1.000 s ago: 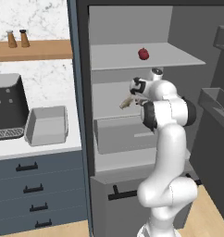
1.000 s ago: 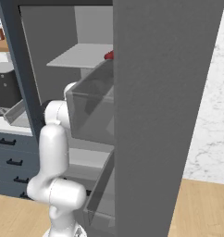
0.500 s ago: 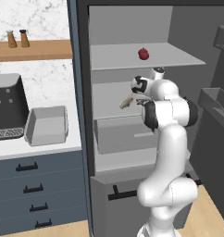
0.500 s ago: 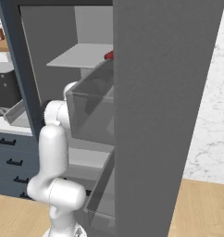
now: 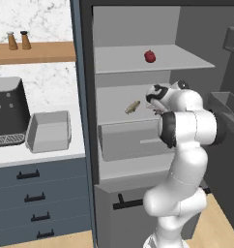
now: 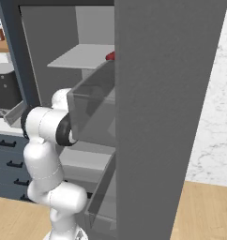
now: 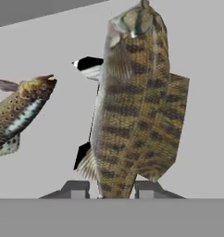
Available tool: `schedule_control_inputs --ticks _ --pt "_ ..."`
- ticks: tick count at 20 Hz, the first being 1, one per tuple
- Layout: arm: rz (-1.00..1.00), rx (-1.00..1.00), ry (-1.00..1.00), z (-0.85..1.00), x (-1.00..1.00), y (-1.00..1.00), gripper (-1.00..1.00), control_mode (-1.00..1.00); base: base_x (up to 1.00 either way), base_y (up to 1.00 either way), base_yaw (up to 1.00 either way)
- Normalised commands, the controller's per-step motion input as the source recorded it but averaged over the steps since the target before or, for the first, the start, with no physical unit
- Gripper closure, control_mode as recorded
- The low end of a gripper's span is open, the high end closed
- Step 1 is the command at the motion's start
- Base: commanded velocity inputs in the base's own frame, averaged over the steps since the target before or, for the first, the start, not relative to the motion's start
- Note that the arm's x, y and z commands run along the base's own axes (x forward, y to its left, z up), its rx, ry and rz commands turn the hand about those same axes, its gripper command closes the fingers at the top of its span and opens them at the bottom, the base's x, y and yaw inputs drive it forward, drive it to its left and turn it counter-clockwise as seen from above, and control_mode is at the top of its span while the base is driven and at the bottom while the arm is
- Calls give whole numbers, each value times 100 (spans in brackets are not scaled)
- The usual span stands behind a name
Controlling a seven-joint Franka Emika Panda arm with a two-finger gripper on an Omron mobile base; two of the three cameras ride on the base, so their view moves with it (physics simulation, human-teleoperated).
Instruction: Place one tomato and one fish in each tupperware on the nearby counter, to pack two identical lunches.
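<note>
Fish (image 7: 132, 106) is filling the middle of the hand view, its lower body sitting between the two dark fingertips of the tool (image 7: 113, 189), which are open on either side of it; the tool is not gripping this fish. A second fish (image 7: 22, 111) is lying just beside it on the pale shelf, apart from the first one.

In the left base view the arm is reaching into the open cabinet at the middle shelf, with a fish (image 5: 132, 107) showing just beside the wrist; the tool itself is hidden behind the arm there. One shelf higher, a tomato (image 5: 150, 56) is resting alone. Well off to the left, a grey container (image 5: 49, 131) is sitting on the white surface (image 5: 51, 154) next to a dark appliance (image 5: 7, 111). It is looking unfilled from this angle; a second container cannot be made out.

The step in hand appears to be picking up the first fish, so the packing is barely begun. The next move is calling for gripping the fish, lifting it clear of the shelf and of its neighbour, backing out of the cabinet without catching the shelf above, then swinging left to the container.
</note>
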Motion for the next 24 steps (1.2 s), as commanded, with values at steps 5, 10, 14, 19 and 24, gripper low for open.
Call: schedule_control_inputs --ticks 5,10,14,19,24 --pt "-2 4 -22 100 -100 -3 100 -100 0 0 0" --pt "0 0 1 100 -100 0 100 -100 0 0 0" --pt "0 0 29 100 -100 0 100 -100 0 0 0" --pt "-5 -10 56 61 -100 0 100 -100 0 0 0" --pt "-2 -11 19 -18 -63 0 100 -100 0 0 0"
